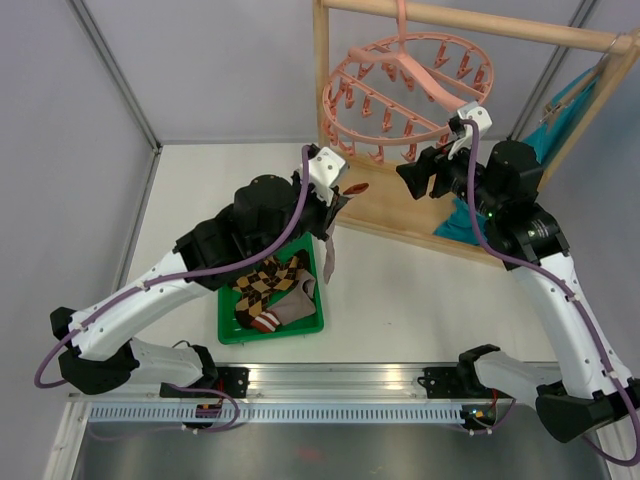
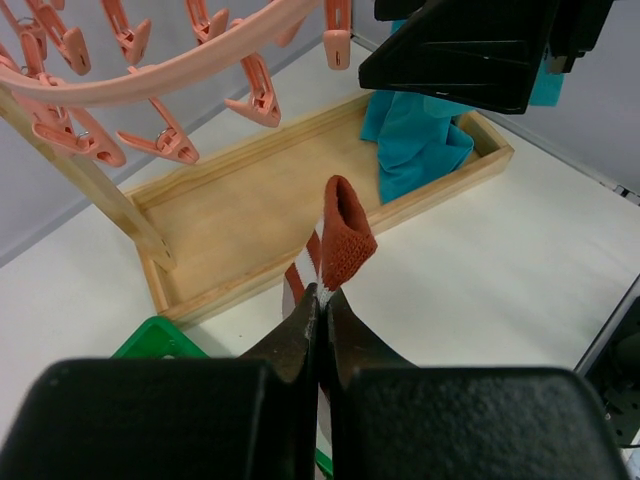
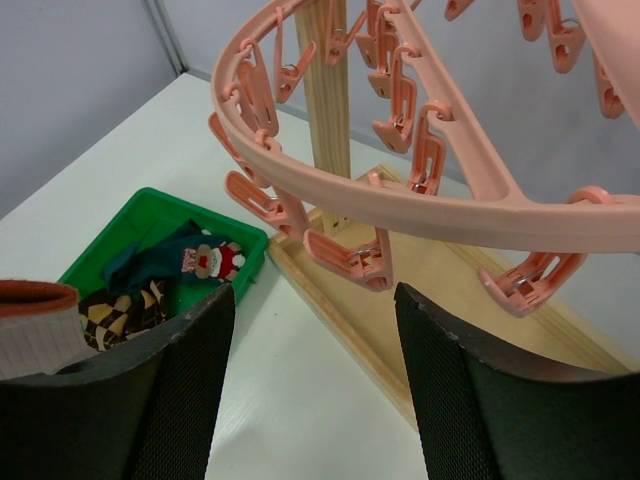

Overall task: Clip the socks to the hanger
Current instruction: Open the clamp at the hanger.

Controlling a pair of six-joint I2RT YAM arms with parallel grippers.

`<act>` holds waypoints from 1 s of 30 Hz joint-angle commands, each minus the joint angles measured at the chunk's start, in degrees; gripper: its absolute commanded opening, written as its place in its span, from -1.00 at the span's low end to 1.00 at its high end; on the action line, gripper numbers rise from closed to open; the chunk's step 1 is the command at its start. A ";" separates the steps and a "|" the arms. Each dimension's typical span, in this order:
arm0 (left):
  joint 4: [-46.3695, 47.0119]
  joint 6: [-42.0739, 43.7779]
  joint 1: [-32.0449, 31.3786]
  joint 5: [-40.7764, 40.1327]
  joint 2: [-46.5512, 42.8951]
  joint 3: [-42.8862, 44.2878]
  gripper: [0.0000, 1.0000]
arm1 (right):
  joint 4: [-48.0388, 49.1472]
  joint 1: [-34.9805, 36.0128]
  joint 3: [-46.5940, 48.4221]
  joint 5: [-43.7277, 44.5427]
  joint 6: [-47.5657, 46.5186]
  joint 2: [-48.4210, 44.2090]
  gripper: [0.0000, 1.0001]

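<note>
My left gripper (image 1: 340,205) (image 2: 328,292) is shut on a sock (image 1: 328,248) with a red-and-white striped cuff (image 2: 345,235). It holds the cuff up in front of the wooden stand, and the rest of the sock dangles below. The pink round hanger (image 1: 400,90) (image 2: 180,75) (image 3: 400,190) hangs from the wooden rail. My right gripper (image 1: 408,178) (image 3: 315,300) stands open just under the ring, one clip peg (image 3: 350,258) right above the gap between its fingers. An argyle sock (image 1: 265,280) (image 3: 120,315), a grey-brown sock (image 1: 288,308) and a dark teal sock (image 3: 185,258) lie in the green bin.
The green bin (image 1: 235,332) (image 3: 150,215) sits on the white table beneath the left arm. The wooden stand's base tray (image 1: 400,215) (image 2: 250,210) holds a bright teal cloth (image 1: 560,120) (image 2: 415,150). Its upright post (image 3: 325,100) rises behind the ring.
</note>
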 commanded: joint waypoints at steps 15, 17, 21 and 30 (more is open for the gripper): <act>2.83 -1.38 1.16 2.43 -0.86 -1.65 -0.95 | 8.28 1.09 -1.22 4.02 -3.97 2.34 0.47; 3.01 -1.46 1.34 2.61 -0.77 -1.91 -0.95 | 8.37 1.27 -0.87 3.93 -4.06 2.60 0.47; 3.19 -1.64 1.43 2.87 -0.77 -2.35 -0.95 | 8.28 1.54 0.01 3.93 -4.24 3.74 0.43; 3.80 -1.82 2.04 4.10 -0.24 -2.71 -0.95 | 8.72 2.33 0.36 5.16 -3.98 3.75 0.18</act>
